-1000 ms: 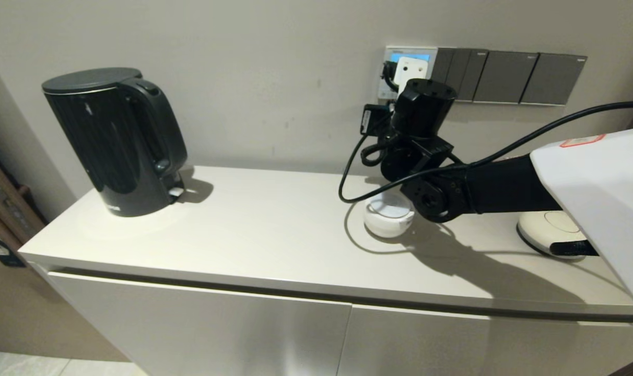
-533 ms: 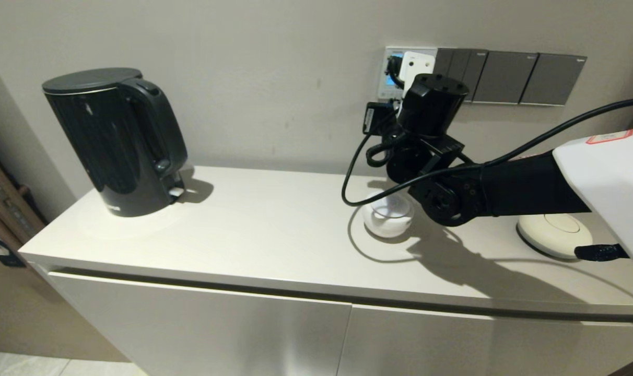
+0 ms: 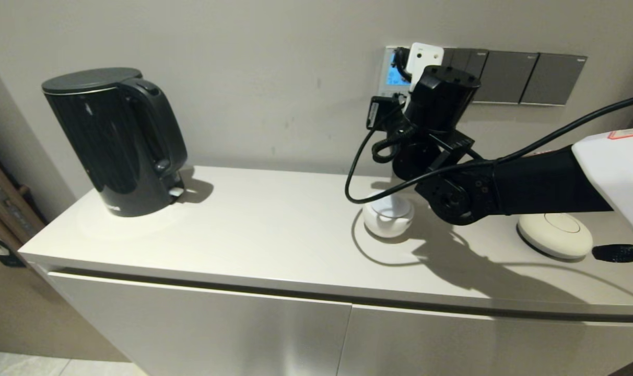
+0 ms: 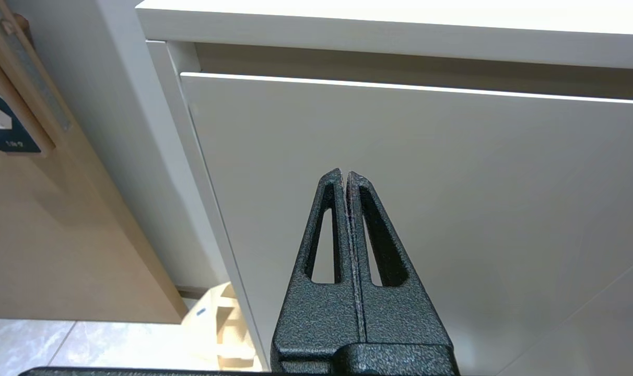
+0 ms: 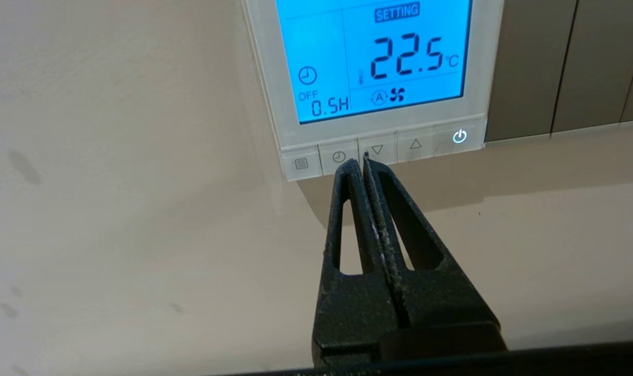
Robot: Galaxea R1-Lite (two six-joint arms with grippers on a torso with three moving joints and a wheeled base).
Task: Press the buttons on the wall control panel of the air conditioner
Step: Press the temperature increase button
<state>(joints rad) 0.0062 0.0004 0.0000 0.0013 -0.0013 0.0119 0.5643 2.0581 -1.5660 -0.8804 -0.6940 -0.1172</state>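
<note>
The air conditioner's wall control panel (image 5: 374, 68) sits on the wall above the counter (image 3: 254, 230), just left of a run of dark grey switch plates (image 3: 515, 77), its screen lit blue and reading 22.5 under SETTING. Along its lower edge runs the row of buttons (image 5: 379, 149): menu, clock, down arrow, up arrow, power. The right gripper (image 5: 359, 159) is pressed shut into a single point, its tip at the seam between the clock button and the down arrow (image 5: 377, 150); whether it touches the panel I cannot tell. To press cleanly, I would shift the tip to the centre of one chosen key rather than the divider, then push straight toward the wall, briefly and lightly, so it does not slide onto a neighbour. The left gripper (image 4: 346, 180) hangs closed and idle in front of the cabinet door (image 4: 426, 183) below the counter
</note>
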